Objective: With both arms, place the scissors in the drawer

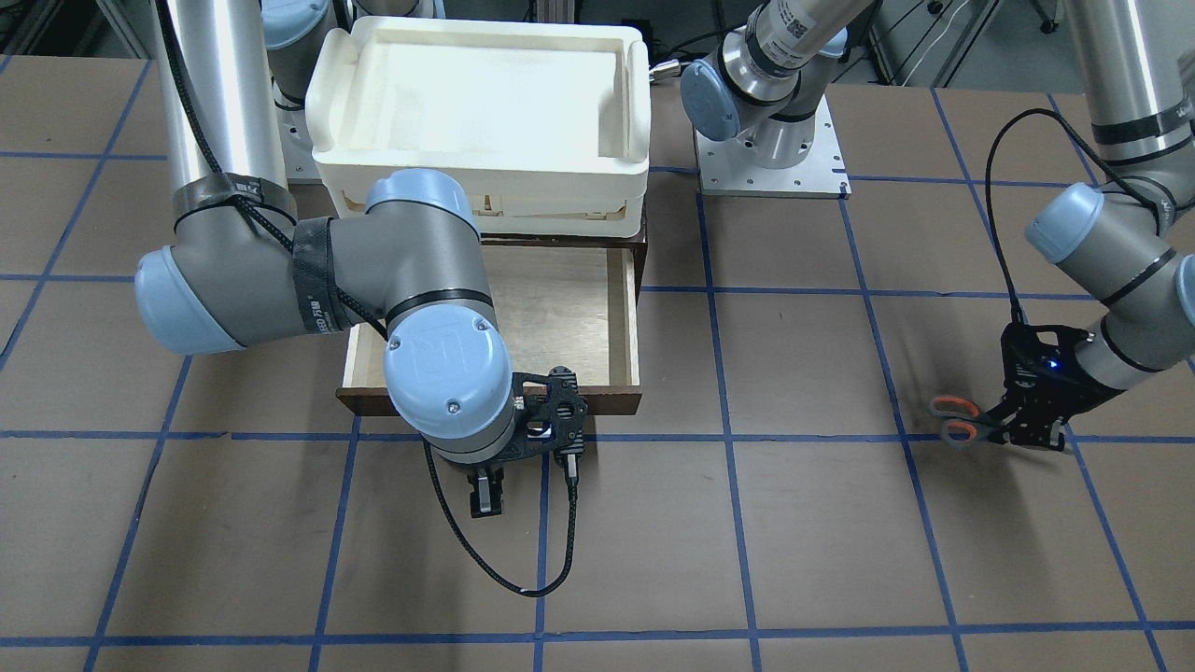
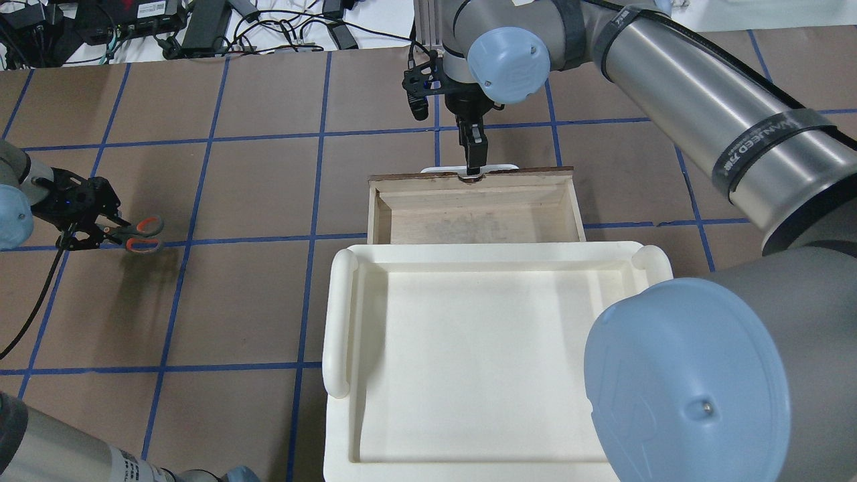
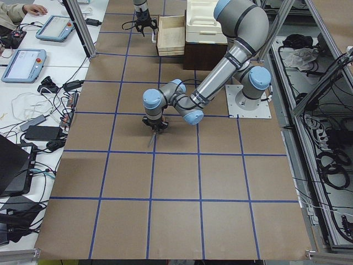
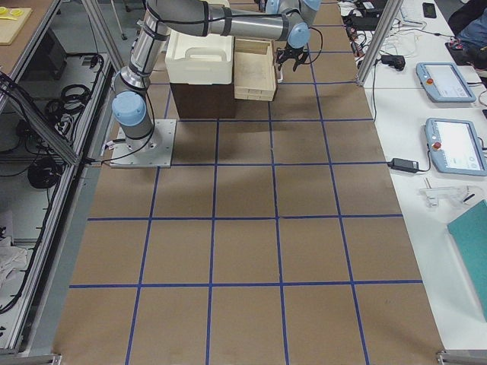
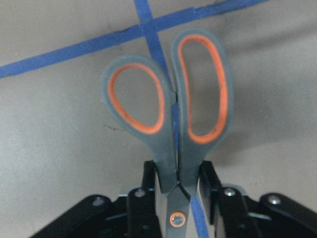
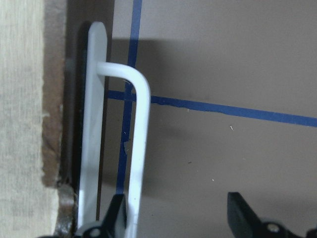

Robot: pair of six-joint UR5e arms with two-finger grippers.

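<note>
Brown taped desk (image 1: pixel 794 560) carries the drawer (image 1: pixel 560 308), already open, right gripper (image 1: pixel 527 478) spread wide at its handle (image 6: pixel 141 148); left gripper (image 1: pixel 1018 427) clamps the scissors (image 5: pixel 168 148) near their pivot, well apart from it; carrying across and dropping in remain.

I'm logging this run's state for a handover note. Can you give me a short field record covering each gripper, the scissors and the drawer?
left gripper: shut on the scissors near the pivot
scissors: handles together, loops sticking out past the fingers, well away from the drawer
right gripper: open, fingers on either side of the white handle
drawer: open, interior empty, extending out from below the white tray
stage: scissors not yet in drawer
</note>
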